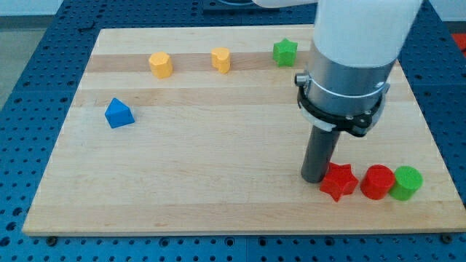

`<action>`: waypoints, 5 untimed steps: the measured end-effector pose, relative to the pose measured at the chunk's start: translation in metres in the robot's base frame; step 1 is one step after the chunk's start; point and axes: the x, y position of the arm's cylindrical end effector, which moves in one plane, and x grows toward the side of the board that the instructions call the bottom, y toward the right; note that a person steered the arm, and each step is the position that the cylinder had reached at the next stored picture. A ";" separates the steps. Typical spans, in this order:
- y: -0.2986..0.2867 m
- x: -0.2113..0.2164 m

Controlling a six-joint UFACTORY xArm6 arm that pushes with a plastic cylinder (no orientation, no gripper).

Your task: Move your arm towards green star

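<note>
The green star (285,52) lies flat near the counter's (204,182) top edge, one point aimed toward the view's top, no long axis evident. My tip (314,179) touches the red star (338,181). No fingers exist; the arm's top is cut off.

My arm (357,51) drops in from twelve o'clock, its dark rod upright, my tip (314,179) planted at about four o'clock
</note>
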 end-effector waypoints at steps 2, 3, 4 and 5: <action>0.016 0.000; 0.024 0.000; 0.021 -0.001; -0.005 -0.024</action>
